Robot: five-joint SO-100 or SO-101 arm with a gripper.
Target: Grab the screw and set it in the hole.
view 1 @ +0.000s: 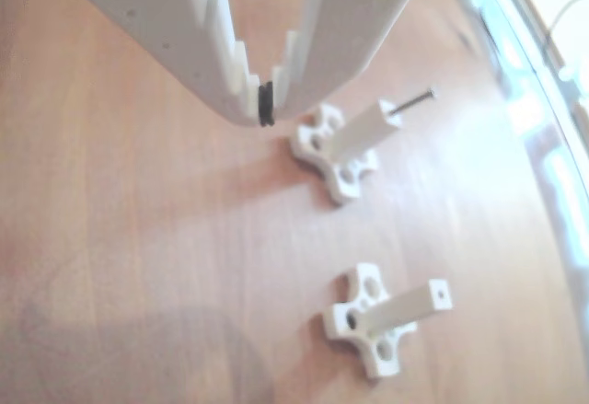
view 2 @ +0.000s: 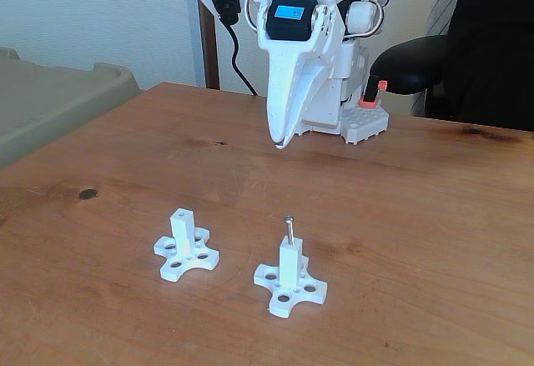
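We take the post (view 2: 290, 259) with the cross base as our landmark: it is the right-hand one of two in the fixed view, the upper one in the other view. The screw (view 2: 289, 228) stands upright in the hole at this post's top, its round head above and part of its shank showing; in the other view it (view 1: 412, 100) juts from the post's end face. So we judge the placing done.

The gripper (view 2: 279, 141) hangs above and well behind the post, over bare table (view 2: 434, 216), carrying nothing. In the other view its fingertips (view 1: 267, 105) meet just beside the post's base, toothed pads almost touching, so we read the jaws as together and empty.

The second post (view 2: 182, 231), left of the landmark in the fixed view, has a bare hole (view 1: 441, 288) at its top.

What remains, as we judge it, is only to pull away cleanly. We should lift and retreat toward the arm's base, away from the post, and avoid sweeping low across it, since the screw sits loosely and a brush could tip it out or shove the light post.
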